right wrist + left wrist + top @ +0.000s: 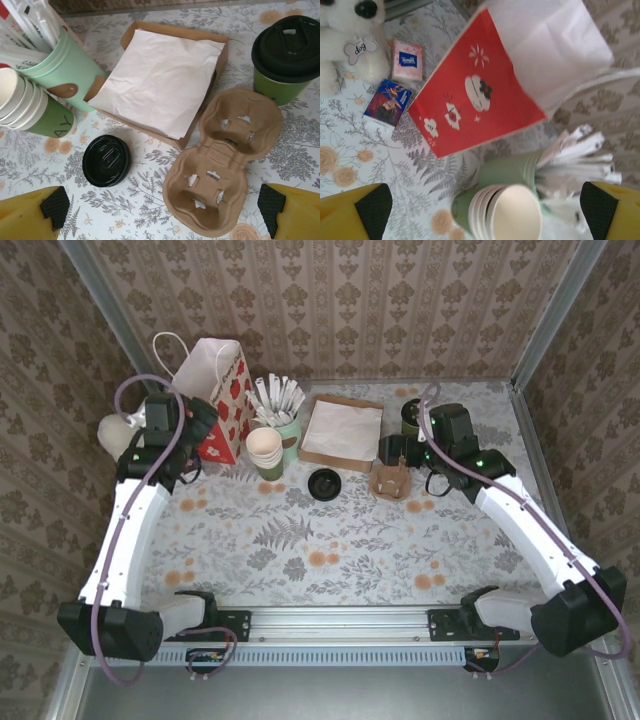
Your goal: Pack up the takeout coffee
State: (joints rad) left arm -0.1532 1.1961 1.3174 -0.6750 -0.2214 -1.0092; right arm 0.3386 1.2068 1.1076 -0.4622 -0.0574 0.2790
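Now, floral table [300, 540]; red-white paper bag [485, 95] back left, left gripper [486, 210] near it, gaping wide, empty. Napkin tray [165, 80] mid-back. Right gripper [162, 210] over 2-cup pulp carrier [220, 160], spread wide, holding nothing. Takeout coffee [287, 55] upright, lidded, on table back right, just behind carrier. Loose black lid [106, 160] left of carrier.

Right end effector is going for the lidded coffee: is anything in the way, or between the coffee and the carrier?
The cardboard carrier lies flat between the open right end effector and the coffee. It looks low enough to pass over. Coffee and carrier sit side by side with nothing visible between them.
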